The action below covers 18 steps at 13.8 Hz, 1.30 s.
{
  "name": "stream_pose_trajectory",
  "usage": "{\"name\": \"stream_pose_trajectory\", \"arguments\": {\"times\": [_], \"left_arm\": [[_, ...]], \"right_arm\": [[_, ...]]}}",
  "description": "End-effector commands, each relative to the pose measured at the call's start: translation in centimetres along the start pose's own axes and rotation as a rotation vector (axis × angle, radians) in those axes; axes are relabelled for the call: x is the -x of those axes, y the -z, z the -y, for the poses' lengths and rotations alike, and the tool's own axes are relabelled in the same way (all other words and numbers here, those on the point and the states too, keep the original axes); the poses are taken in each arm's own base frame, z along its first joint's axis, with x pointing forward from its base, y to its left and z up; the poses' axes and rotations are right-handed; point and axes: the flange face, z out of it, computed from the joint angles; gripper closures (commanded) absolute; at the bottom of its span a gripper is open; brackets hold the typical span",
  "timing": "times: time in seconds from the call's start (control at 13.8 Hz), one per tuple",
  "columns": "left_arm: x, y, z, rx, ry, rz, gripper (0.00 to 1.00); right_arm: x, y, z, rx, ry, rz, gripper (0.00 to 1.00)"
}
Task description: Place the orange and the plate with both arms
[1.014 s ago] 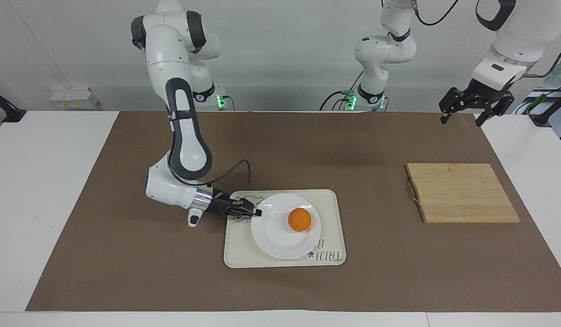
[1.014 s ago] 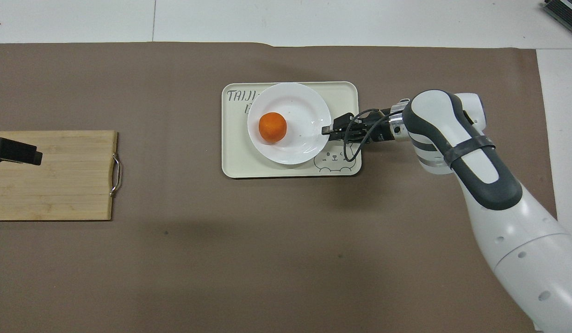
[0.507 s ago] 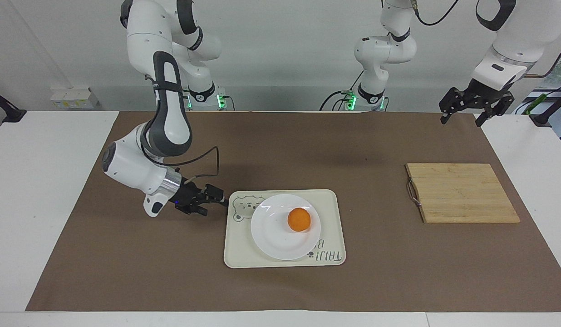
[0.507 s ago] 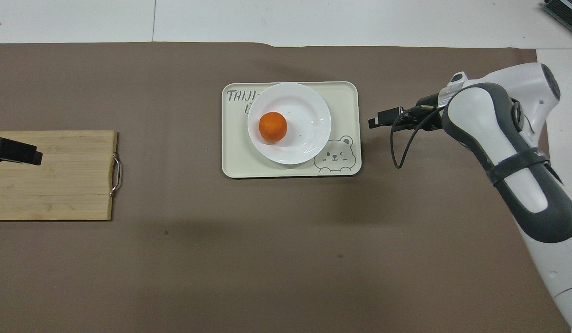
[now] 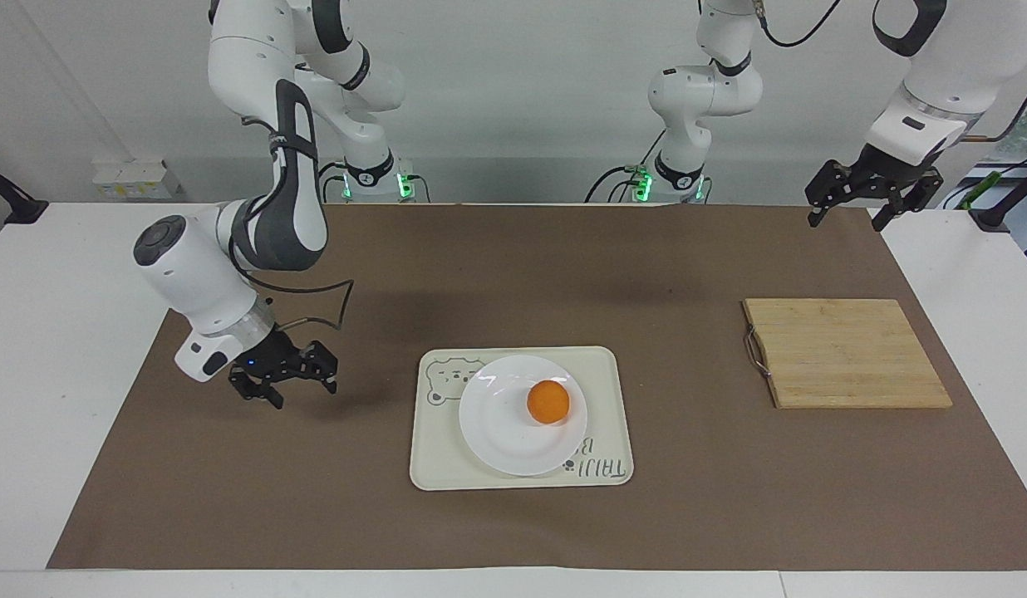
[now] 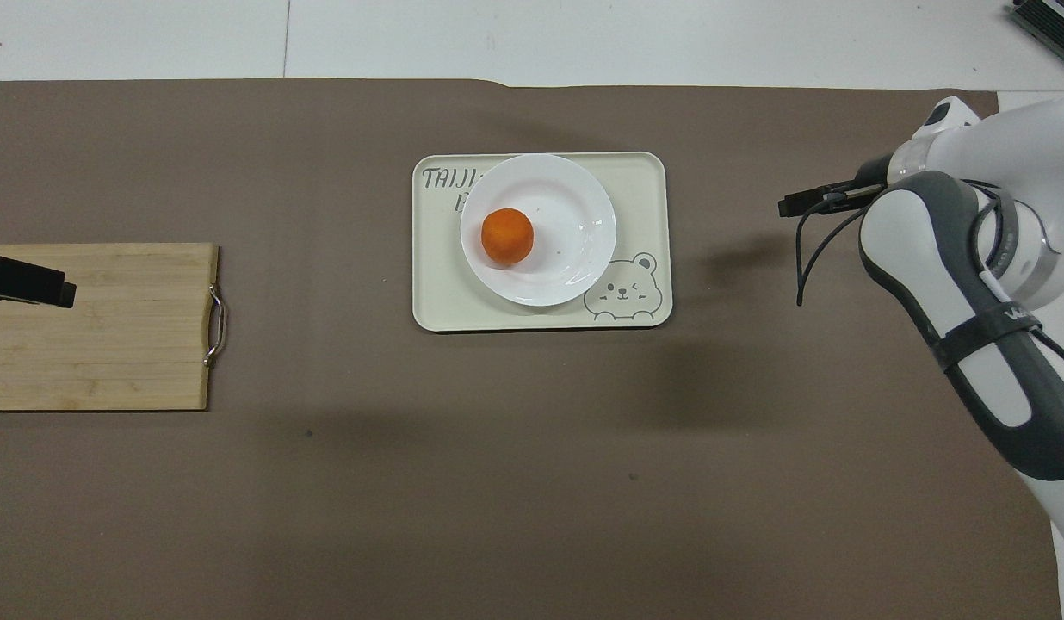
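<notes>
The orange (image 5: 548, 402) (image 6: 507, 236) rests on the white plate (image 5: 501, 428) (image 6: 569, 207). The plate sits on a cream tray (image 5: 603, 365) (image 6: 648, 176) in the middle of the brown mat. My right gripper (image 5: 304, 395) (image 6: 799, 205) hangs open and empty just above the mat, beside the tray toward the right arm's end and clear of it. My left gripper (image 5: 846, 221) (image 6: 41, 286) waits open and empty, raised high at the left arm's end; in the overhead view it covers an edge of the cutting board.
A bamboo cutting board (image 5: 846, 353) (image 6: 102, 344) with a metal handle lies on the mat toward the left arm's end. The right arm's elbow and forearm (image 6: 971, 344) stand over the mat's right-arm end.
The right gripper let go of the plate's rim, opened, and drew back off the tray toward the right arm's end, rising a little. Plate, orange and left arm stayed put.
</notes>
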Motion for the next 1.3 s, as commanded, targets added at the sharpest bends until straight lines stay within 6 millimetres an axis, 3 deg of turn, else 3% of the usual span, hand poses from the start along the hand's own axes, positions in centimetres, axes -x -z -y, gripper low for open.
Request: {"name": "stream_pose_trajectory", "arguments": {"times": [0.0, 0.29, 0.51, 0.65, 1.23], "left_arm": [[0.1, 0.3, 0.4, -0.007, 0.000, 0.009, 0.00], [0.1, 0.3, 0.4, -0.007, 0.000, 0.009, 0.00], [0.1, 0.3, 0.4, -0.006, 0.000, 0.009, 0.00], [0.1, 0.3, 0.4, -0.007, 0.000, 0.009, 0.00], [0.1, 0.3, 0.4, -0.006, 0.000, 0.009, 0.00]], "right_arm": [[-0.2, 2.3, -0.4, 0.093, 0.054, -0.006, 0.00], [1.8, 6.5, -0.4, 0.142, -0.110, 0.072, 0.00], [3.4, 10.3, 1.2, 0.172, -0.192, 0.154, 0.00], [3.9, 11.7, 1.5, 0.180, -0.187, 0.169, 0.00], [6.1, 21.0, 4.4, 0.153, -0.194, 0.237, 0.00]]}}
